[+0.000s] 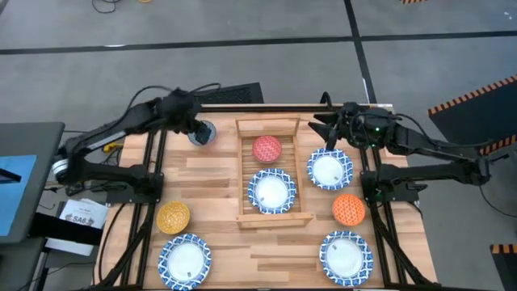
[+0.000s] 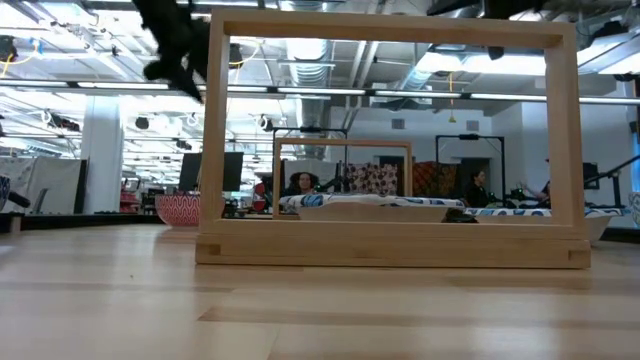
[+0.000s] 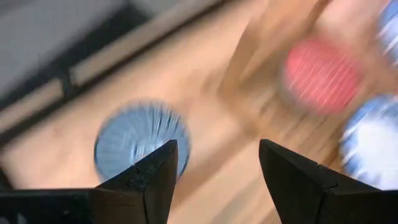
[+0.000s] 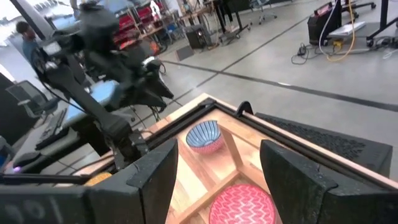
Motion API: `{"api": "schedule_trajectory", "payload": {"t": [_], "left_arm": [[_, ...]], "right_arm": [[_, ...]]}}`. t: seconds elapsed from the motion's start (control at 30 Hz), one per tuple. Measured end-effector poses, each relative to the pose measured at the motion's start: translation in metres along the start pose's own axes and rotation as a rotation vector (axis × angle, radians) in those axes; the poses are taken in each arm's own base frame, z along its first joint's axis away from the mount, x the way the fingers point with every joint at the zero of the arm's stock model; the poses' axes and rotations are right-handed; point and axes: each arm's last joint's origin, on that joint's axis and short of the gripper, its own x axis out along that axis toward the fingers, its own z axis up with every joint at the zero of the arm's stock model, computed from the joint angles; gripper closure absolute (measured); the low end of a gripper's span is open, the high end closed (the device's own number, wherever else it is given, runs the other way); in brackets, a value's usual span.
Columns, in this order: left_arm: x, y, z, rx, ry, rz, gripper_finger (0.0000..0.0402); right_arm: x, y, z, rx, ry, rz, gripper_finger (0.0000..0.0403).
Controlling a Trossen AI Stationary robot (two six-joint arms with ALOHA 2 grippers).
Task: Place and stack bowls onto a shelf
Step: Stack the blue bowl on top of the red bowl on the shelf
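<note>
The light-wood shelf (image 1: 246, 174) lies in the middle of the table. On it are a red bowl (image 1: 267, 149) at the far end and a blue-and-white patterned bowl (image 1: 272, 191) nearer. A small blue bowl (image 1: 202, 132) stands on the table left of the shelf's far end. It also shows in the left wrist view (image 3: 140, 140). My left gripper (image 3: 217, 168) is open and hovers over the blue bowl (image 1: 191, 123), touching nothing. My right gripper (image 4: 217, 168) is open and empty above the shelf's far right corner (image 1: 321, 128).
A patterned bowl (image 1: 329, 170) and an orange bowl (image 1: 349, 208) stand right of the shelf. A yellow bowl (image 1: 173, 217) stands to its left. Two more patterned bowls (image 1: 184, 260) (image 1: 346, 254) stand near the front edge. The shelf's end frame (image 2: 390, 245) fills the low view.
</note>
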Motion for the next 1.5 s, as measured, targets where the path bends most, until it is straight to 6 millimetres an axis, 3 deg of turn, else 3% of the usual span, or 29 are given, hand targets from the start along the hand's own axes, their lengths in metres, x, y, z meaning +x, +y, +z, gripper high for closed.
{"api": "schedule_trajectory", "payload": {"t": [0.13, 0.27, 0.53, 0.97, 1.27, 1.5], "left_arm": [[0.043, 0.017, -0.004, 0.043, 0.264, 0.049, 0.0192], [0.078, 0.020, -0.006, 0.144, 0.394, 0.020, 0.0192], [0.120, 0.019, -0.015, 0.244, 0.536, 0.017, 0.0192], [0.147, 0.021, -0.019, 0.372, 0.580, 0.073, 0.0196], [0.155, 0.023, -0.037, 0.401, 0.604, 0.074, 0.0247], [0.156, 0.023, -0.035, 0.425, 0.582, 0.091, 0.0278]], "right_arm": [[0.005, 0.000, -0.003, -0.004, 0.018, -0.008, 0.0148], [0.006, -0.001, -0.005, -0.007, 0.040, -0.017, 0.0148], [0.006, -0.002, -0.007, -0.012, 0.065, -0.028, 0.0148], [0.006, -0.002, -0.007, -0.012, 0.065, -0.028, 0.0148], [0.006, -0.002, -0.007, -0.012, 0.064, -0.028, 0.0148], [0.006, -0.002, -0.007, -0.011, 0.065, -0.028, 0.0148]]}}
